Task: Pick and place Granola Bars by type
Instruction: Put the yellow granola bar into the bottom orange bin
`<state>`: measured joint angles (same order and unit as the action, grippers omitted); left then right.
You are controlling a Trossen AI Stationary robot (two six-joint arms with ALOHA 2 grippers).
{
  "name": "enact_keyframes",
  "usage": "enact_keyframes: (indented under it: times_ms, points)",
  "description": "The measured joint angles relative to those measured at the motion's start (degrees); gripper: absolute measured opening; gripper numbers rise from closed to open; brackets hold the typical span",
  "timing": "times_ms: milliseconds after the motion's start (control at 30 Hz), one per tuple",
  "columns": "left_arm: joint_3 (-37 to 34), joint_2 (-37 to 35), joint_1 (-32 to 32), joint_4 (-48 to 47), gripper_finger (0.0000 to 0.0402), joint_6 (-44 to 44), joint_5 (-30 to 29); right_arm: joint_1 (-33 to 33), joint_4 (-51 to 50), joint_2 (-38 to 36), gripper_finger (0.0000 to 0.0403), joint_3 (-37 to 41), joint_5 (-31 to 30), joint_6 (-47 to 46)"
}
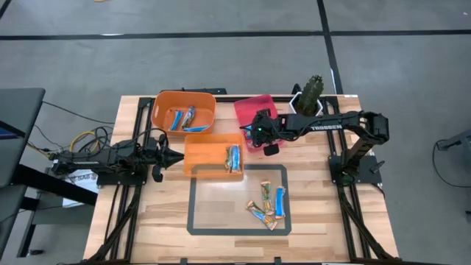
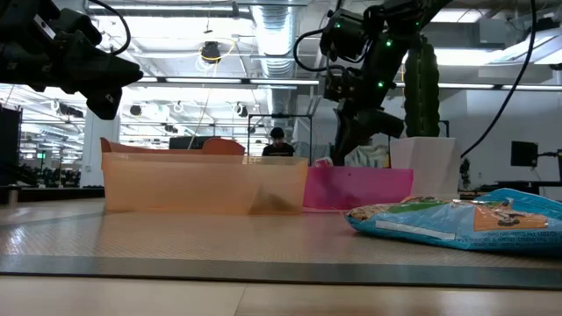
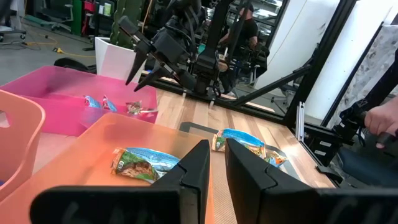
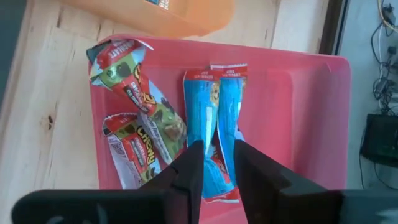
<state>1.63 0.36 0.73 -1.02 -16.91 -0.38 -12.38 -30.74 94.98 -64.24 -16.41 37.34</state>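
Observation:
My right gripper hangs open over the pink bin, fingers slanting down, nothing between them. Below it two blue Granola Bars lie side by side on the bin floor, next to multicoloured ones. In the taped rectangle several more bars lie flat on the table. The far orange bin holds bars, and so does the nearer orange bin, with bars. At the table's left my left gripper waits level, shut on nothing.
A cactus in a white pot stands at the far edge to the right of the pink bin. The dark tape frame marks a rectangle near the front. Cables hang off the left side. A person shows far off in the room.

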Motion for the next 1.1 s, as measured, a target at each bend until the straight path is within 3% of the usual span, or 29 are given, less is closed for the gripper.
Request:
enact_keyframes:
  times_ms: [233,400,733,867,1100]
  points:
    - [0.0,0.0,0.0,0.0,0.0044,0.0,-0.02,0.21,-0.04,0.0,0.0082,0.01,-0.61,-4.11]
    - [0.0,0.0,0.0,0.0,0.0044,0.0,0.0,1.05,-0.07,0.0,0.0082,0.01,-4.32,-6.51]
    - [0.0,0.0,-0.01,0.0,0.0044,0.0,0.0,4.29,-2.34,-1.86,0.0082,-0.01,-9.19,-18.83]
    - [0.0,0.0,0.0,0.0,0.0044,0.0,0.0,6.08,-3.8,-4.48,0.0082,-0.01,-9.2,-29.29]
    - [0.0,0.0,0.0,0.0,0.0044,-0.01,-0.02,9.4,-8.79,-8.12,0.0082,-0.03,-6.73,-57.81]
